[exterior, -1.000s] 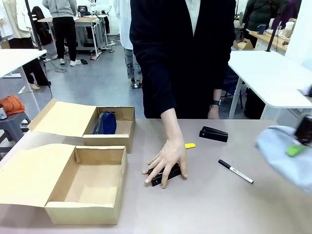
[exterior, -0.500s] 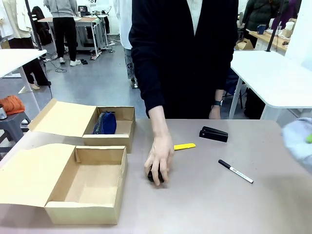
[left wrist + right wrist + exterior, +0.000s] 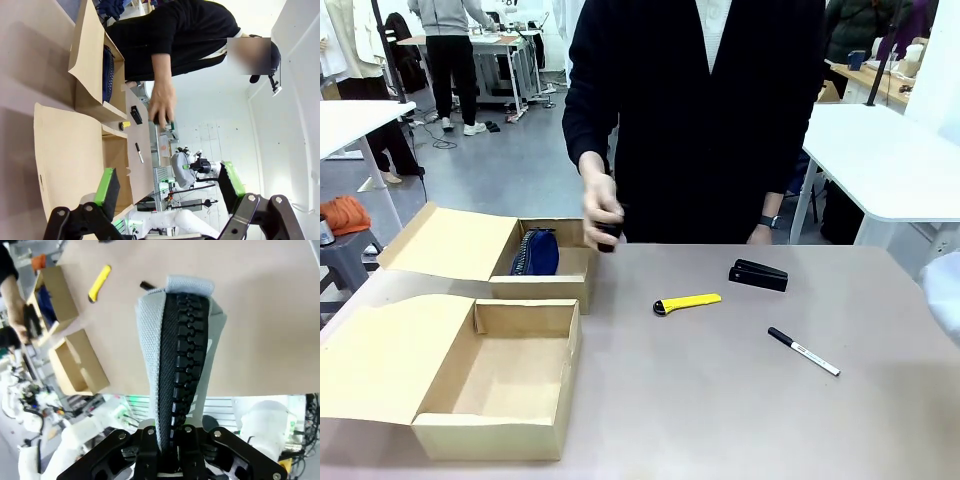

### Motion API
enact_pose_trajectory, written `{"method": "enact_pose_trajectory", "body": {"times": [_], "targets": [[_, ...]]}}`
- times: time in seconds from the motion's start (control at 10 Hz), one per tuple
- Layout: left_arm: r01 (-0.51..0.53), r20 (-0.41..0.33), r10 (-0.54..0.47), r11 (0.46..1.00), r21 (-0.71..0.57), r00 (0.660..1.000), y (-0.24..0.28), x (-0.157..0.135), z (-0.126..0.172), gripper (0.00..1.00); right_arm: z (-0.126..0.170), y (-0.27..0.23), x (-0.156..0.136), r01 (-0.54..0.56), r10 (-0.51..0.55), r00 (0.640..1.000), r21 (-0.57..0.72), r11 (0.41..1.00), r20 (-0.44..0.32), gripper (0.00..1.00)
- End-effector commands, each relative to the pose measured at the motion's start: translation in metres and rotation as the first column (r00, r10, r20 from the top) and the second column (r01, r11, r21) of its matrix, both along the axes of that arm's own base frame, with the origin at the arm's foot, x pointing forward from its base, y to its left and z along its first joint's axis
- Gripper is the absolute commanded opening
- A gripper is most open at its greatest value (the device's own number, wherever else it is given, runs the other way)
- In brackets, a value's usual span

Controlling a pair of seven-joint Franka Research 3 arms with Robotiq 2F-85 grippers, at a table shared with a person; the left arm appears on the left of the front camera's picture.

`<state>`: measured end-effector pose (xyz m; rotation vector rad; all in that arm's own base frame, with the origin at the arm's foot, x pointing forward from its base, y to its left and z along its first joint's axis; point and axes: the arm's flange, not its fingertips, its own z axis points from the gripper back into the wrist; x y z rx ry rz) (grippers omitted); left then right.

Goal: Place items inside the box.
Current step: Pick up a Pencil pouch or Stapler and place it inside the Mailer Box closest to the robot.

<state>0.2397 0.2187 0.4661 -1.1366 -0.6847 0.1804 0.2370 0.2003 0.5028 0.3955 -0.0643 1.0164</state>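
While the grey zip pouch (image 3: pixel 177 340) hangs above the table, pinched tight in the right gripper (image 3: pixel 167 440), the person's hand (image 3: pixel 600 205) holds a black stapler (image 3: pixel 608 238) over the far box (image 3: pixel 542 289) with the navy pouch (image 3: pixel 536 252). The left gripper (image 3: pixel 168 184) is wide open and empty. Seems mid-packing. Next move, I'd guess: carry the grey pouch over the near box (image 3: pixel 500 436) and let go.

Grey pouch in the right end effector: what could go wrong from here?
1. The right end effector pinches the grey pouch at one end; the free length might swing or slip.
2. The person's hand holds a stapler by the far box; an arm crossing there could meet it.
3. The yellow knife and marker lie between the grey pouch and the far box; a low pass may sweep them.
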Motion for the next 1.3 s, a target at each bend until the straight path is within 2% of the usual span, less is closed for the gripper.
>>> {"method": "enact_pose_trajectory", "body": {"times": [0.0,0.1,0.2,0.3,0.4,0.5,0.6,0.7,0.8,0.9,1.0,1.1,1.2], "targets": [[0.003,0.035,-0.003,1.000,-0.007,0.999,-0.001,0.000,0.001,1.00,0.001,0.017,0.014,-0.035,0.032,0.998,0.051,0.998,0.059,0.06],[0.003,0.035,-0.003,1.000,-0.007,0.999,-0.001,0.000,0.001,1.00,0.002,0.042,0.017,0.024,-0.029,0.997,0.067,0.997,0.075,0.06],[0.003,0.035,-0.003,1.000,-0.007,0.999,-0.001,0.000,0.001,1.00,0.005,0.069,0.019,0.086,-0.096,0.993,0.138,0.987,0.065,0.06],[0.003,0.035,-0.003,1.000,-0.007,0.999,-0.001,0.000,0.001,1.00,0.006,0.103,0.019,0.196,-0.205,0.978,0.189,0.962,0.030,0.06],[0.003,0.035,-0.003,1.000,-0.007,0.999,-0.001,0.000,0.001,1.00,0.006,0.137,0.014,0.307,-0.295,0.951,0.219,0.926,-0.089,0.06],[0.003,0.035,-0.003,1.000,-0.007,0.999,-0.001,0.000,0.001,1.00,0.007,0.170,0.012,0.440,-0.409,0.897,0.241,0.865,-0.168,0.06],[0.003,0.035,-0.003,1.000,-0.007,0.999,-0.001,0.000,0.001,1.00,0.006,0.201,0.004,0.470,-0.396,0.871,0.254,0.846,-0.292,0.06],[0.003,0.035,-0.003,1.000,-0.007,0.999,-0.001,0.000,0.001,1.00,-0.004,0.239,-0.005,0.519,-0.432,0.835,0.225,0.825,-0.341,0.06],[0.003,0.035,-0.003,1.000,-0.007,0.999,-0.001,0.000,0.001,1.00,-0.012,0.263,-0.012,0.555,-0.470,0.816,0.227,0.800,-0.338,0.06],[0.003,0.035,-0.003,1.000,-0.007,0.999,-0.001,0.000,0.001,1.00,-0.014,0.268,-0.015,0.370,-0.307,0.915,0.241,0.897,-0.264,0.06],[0.003,0.035,-0.003,1.000,-0.007,0.999,-0.001,0.000,0.001,1.00,-0.007,0.237,-0.016,0.503,-0.423,0.839,0.191,0.843,-0.343,0.06],[0.003,0.035,-0.003,1.000,-0.007,0.999,-0.001,0.000,0.001,1.00,-0.007,0.237,-0.016,0.503,-0.423,0.839,0.191,0.843,-0.343,0.06],[0.003,0.035,-0.003,1.000,-0.007,0.999,-0.001,0.000,0.001,1.00,-0.016,0.262,-0.023,0.479,-0.398,0.850,0.194,0.856,-0.344,0.06]]}}
